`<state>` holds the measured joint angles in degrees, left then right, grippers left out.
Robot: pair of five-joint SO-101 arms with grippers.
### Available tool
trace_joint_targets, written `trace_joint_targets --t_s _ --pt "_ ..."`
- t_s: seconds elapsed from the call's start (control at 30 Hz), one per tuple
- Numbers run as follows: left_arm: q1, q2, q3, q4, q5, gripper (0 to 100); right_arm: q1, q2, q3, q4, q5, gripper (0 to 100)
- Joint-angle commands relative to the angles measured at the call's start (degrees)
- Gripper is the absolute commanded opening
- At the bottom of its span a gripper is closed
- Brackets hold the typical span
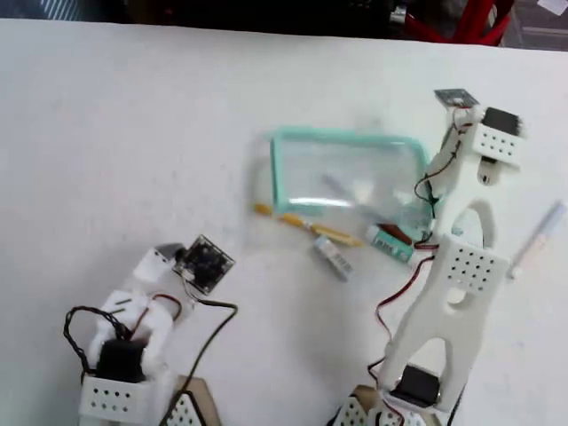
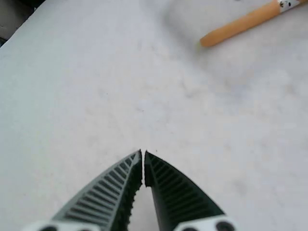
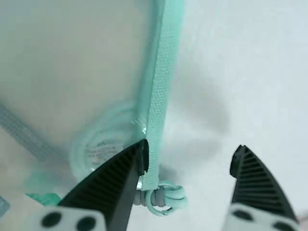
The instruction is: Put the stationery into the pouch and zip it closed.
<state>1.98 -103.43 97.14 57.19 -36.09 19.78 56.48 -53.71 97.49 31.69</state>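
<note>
A clear pouch (image 1: 348, 170) with a mint-green zipper border lies flat at the table's middle right. My right gripper (image 3: 190, 156) is open at the pouch's right edge, one finger (image 3: 126, 166) over the zipper tape (image 3: 161, 91), the mint pull cord (image 3: 165, 198) just beside it. An orange pen (image 1: 306, 224) lies along the pouch's near edge, its end in the left wrist view (image 2: 243, 23). A grey eraser-like block (image 1: 332, 257) and a green-red item (image 1: 391, 240) lie near it. My left gripper (image 2: 143, 155) is shut over bare table at the near left.
A white pen (image 1: 537, 238) lies at the right, beyond the right arm (image 1: 453, 266). The left arm (image 1: 146, 319) with its cables sits at the near left. The table's far edge meets a dark background with a red object (image 1: 461, 22).
</note>
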Motion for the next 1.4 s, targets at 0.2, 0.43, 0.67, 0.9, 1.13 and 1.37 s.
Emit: trace_joint_targets --t_s 0.2,0.43,0.67,0.9,1.13,1.37 --pt "0.7 -0.5 -0.1 -1.2 -0.5 3 2.7 -8.9 4.3 0.9 -1.0 27.2" --pt "0.7 -0.5 -0.1 -1.2 -0.5 3 6.3 -8.5 0.9 0.8 -5.4 27.2" --pt "0.7 -0.5 -0.1 -1.2 -0.5 3 9.3 -9.2 1.2 1.0 -5.5 27.2" --pt "0.7 -0.5 -0.1 -1.2 -0.5 3 9.9 -19.3 10.2 1.2 -3.0 15.5" --pt "0.7 -0.5 -0.1 -1.3 -0.5 3 8.1 -46.9 36.7 0.9 8.0 19.9" --pt "0.7 -0.5 -0.1 -1.2 -0.5 3 11.0 -59.7 61.2 -14.0 9.6 21.6"
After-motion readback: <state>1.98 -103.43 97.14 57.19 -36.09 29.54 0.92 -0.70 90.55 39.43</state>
